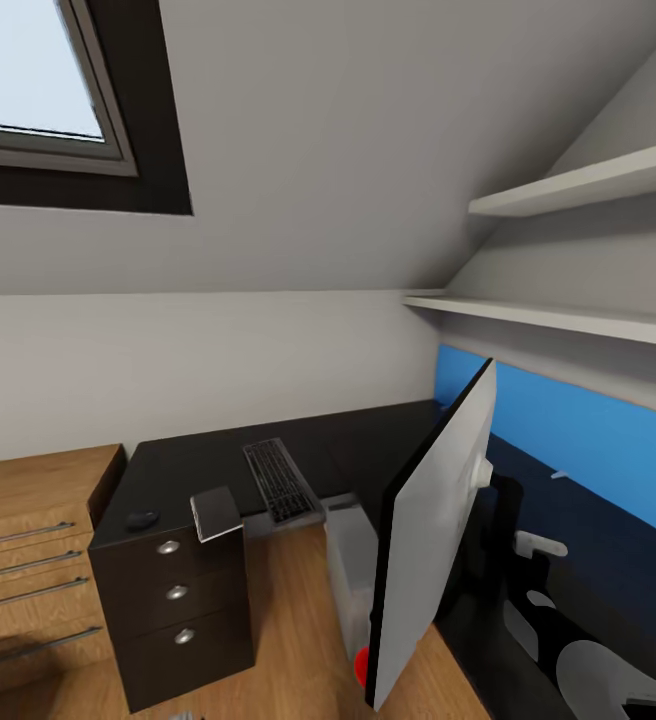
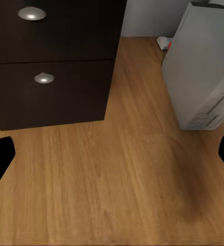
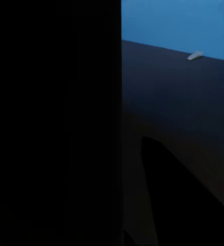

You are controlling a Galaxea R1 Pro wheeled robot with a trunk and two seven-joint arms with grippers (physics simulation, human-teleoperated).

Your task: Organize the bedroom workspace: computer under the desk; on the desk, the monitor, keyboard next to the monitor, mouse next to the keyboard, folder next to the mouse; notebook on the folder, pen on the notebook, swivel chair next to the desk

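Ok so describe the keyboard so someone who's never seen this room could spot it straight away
Find the long black desk under the sloping wall. On its top, to the right of the drawers with round silver knobs, lies the keyboard, a flat black slab of dark keys reaching the front edge. The grey notebook and small dark mouse beside it have no keys.

The black desk [image 1: 368, 440] carries the keyboard [image 1: 282, 480], a dark mouse [image 1: 142, 520] near its drawer end, and a grey notebook [image 1: 216, 513] overhanging the edge. The computer [image 2: 204, 66] stands on the wooden floor [image 2: 117, 179].
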